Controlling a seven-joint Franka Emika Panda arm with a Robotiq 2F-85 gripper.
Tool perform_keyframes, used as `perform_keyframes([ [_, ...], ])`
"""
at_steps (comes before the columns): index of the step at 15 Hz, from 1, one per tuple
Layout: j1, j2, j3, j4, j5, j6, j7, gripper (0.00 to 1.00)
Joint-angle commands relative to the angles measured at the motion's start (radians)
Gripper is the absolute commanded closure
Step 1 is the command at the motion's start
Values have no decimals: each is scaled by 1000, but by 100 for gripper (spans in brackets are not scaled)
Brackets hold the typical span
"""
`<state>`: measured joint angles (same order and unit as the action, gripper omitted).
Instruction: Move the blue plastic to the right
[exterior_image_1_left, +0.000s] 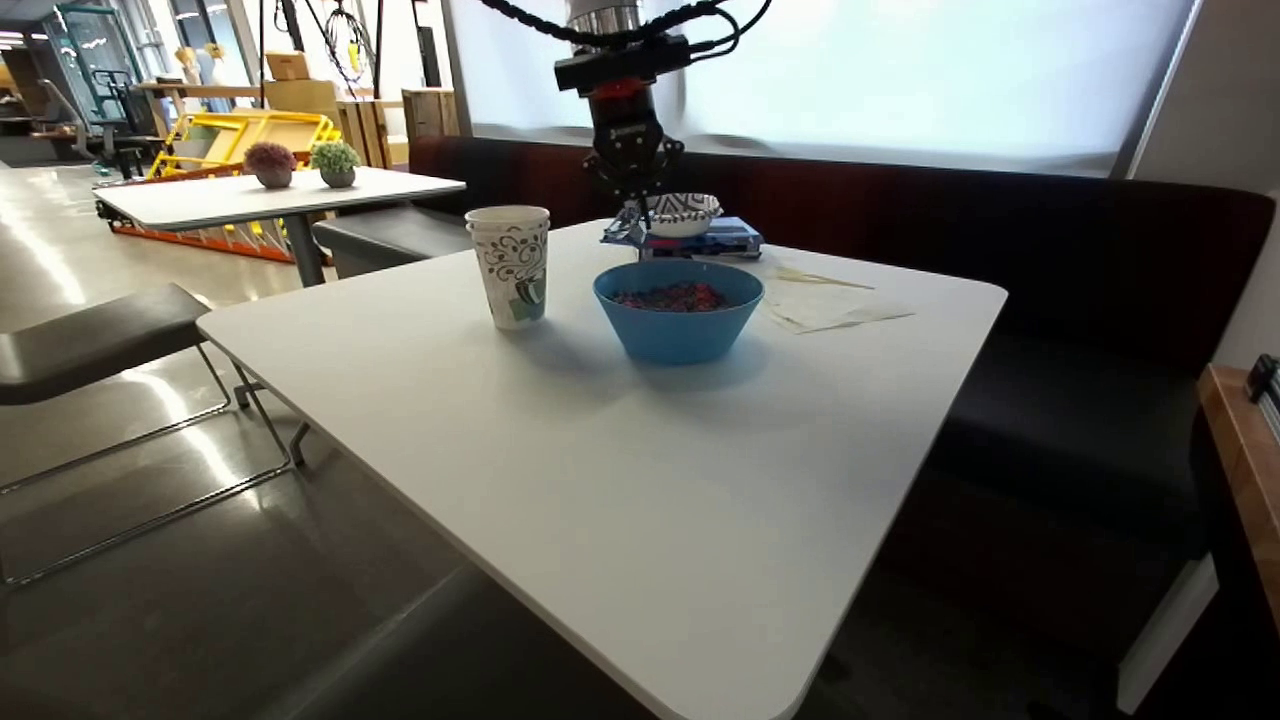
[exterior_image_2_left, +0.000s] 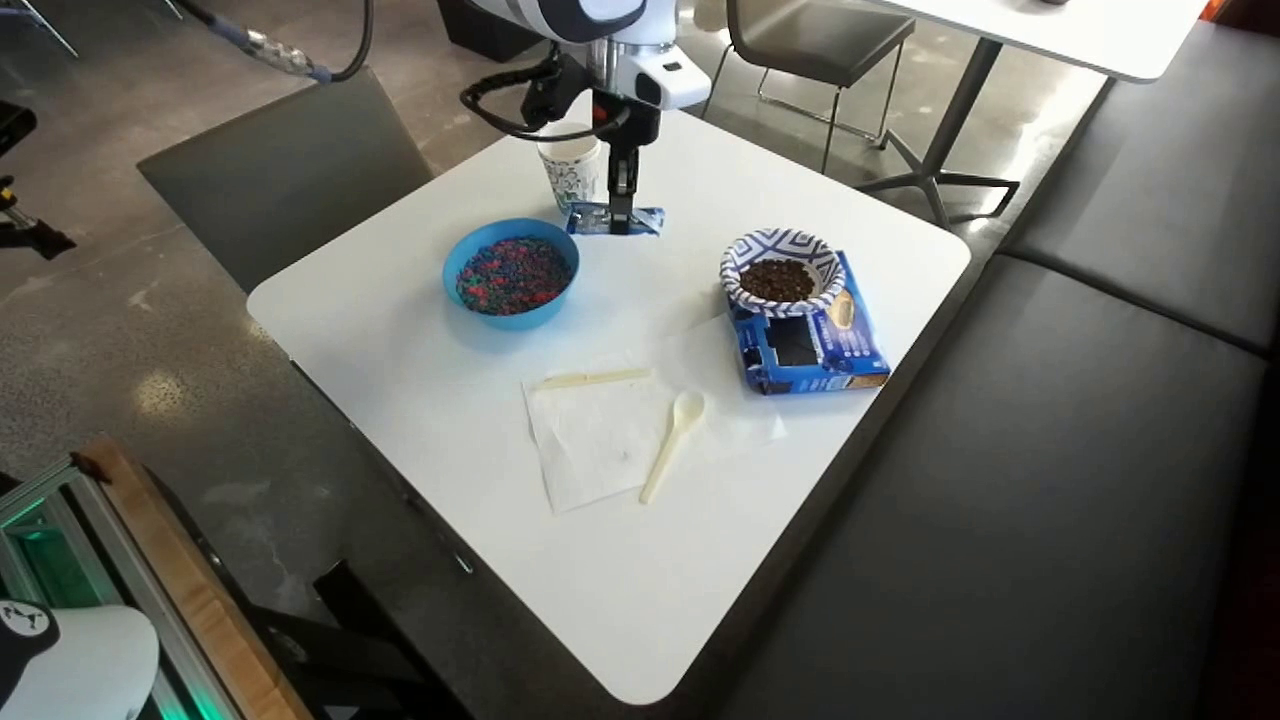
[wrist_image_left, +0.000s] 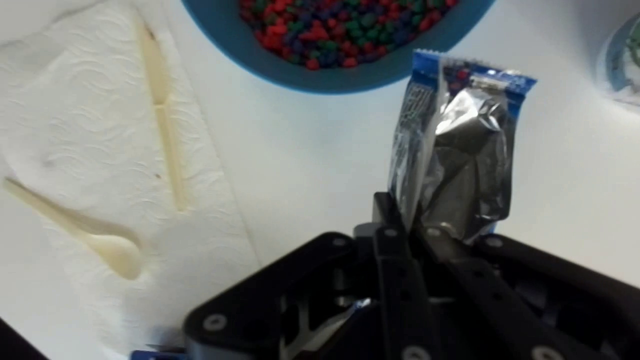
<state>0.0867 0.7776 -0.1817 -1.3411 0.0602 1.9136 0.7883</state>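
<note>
The blue plastic is a crinkled blue and silver wrapper (wrist_image_left: 467, 165). It also shows in both exterior views (exterior_image_1_left: 625, 226) (exterior_image_2_left: 590, 219). My gripper (wrist_image_left: 407, 217) is shut on one edge of the wrapper, with a fold of it between the fingertips. In an exterior view the gripper (exterior_image_2_left: 621, 222) points straight down at the wrapper, beside the light-blue bowl (exterior_image_2_left: 512, 318) and in front of the paper cup (exterior_image_2_left: 570, 180). In the wrist view the wrapper's far end overlaps the bowl's rim. I cannot tell whether the wrapper touches the table.
A blue box (exterior_image_2_left: 815, 375) bears a patterned bowl (exterior_image_2_left: 783, 240) of brown bits. A paper napkin (exterior_image_2_left: 590, 450) lies on the white table (exterior_image_2_left: 640, 600) with a spoon (exterior_image_2_left: 672, 440) and a knife (exterior_image_2_left: 595, 378). The light-blue bowl holds colourful pieces.
</note>
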Motion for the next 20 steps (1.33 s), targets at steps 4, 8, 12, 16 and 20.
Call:
perform_keyframes([
  [4, -26, -86, 1, -110, -44, -2, 95, 99],
  [8, -23, -76, 9, -100, -42, -2, 94, 99],
  [12, -10, -68, -39, -98, -152, -79, 113, 100],
  [16, -40, -97, -72, -144, -266, -201, 60, 100],
  [20, -86, -94, -83, -158, -380, -250, -75, 100],
])
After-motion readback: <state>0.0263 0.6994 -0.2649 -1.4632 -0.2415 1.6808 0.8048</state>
